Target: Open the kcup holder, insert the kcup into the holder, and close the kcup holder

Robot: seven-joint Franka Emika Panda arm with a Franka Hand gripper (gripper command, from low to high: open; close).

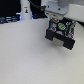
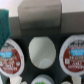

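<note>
Exterior view: the kcup holder [image 1: 60,36], a black boxy unit, stands on the white desk [image 1: 30,60] toward the exterior view's right, in the upper part of the frame. The white arm [image 1: 59,7] comes down from above and ends right over the holder. At the arm's tip, on top of the holder, is a small round green-and-white spot that looks like the kcup [image 1: 61,25]; too blurry to tell if it is gripped or just resting there. A tall white bottle-like object [image 1: 25,10] stands well apart at the back, toward the exterior view's left.

Wrist view: looking straight down into the holder's black tray [image 2: 56,47]. A grey panel [image 2: 39,17] sits next to the tray. Two pods with red-and-blue labels sit in slots, one pod [image 2: 10,56] on each side, the other pod [image 2: 75,56] partly cropped. Between them is a pale round shape [image 2: 41,50]; cannot tell if it is an empty slot or a pod. A green block [image 2: 4,25] shows at the frame edge.

Jaws: opening not readable in either view, so cannot tell how wide they are or whether they hold anything.
</note>
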